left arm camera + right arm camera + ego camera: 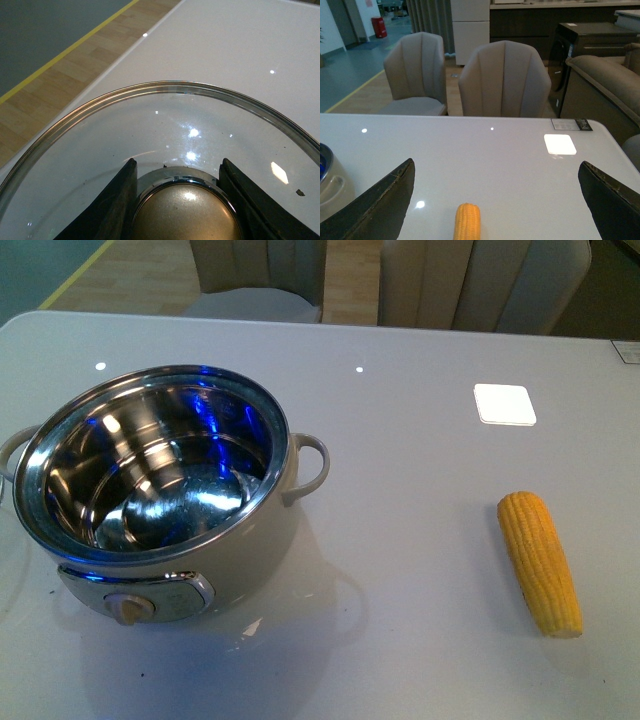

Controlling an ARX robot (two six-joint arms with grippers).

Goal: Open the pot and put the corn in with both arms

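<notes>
1. The corn (540, 562) lies on the white surface (400, 420) toward its right edge, well apart from the open pot (255, 550) near the left edge.
2. The right fingers (380, 205) are spread wide above the surface, with the corn lined up between them and touching neither.
3. The left fingers (117, 200) clamp the knob (185, 215) of a glass lid (150, 120).
4. A card (571, 124) at the surface's far right corner carries print too small to read.
</notes>
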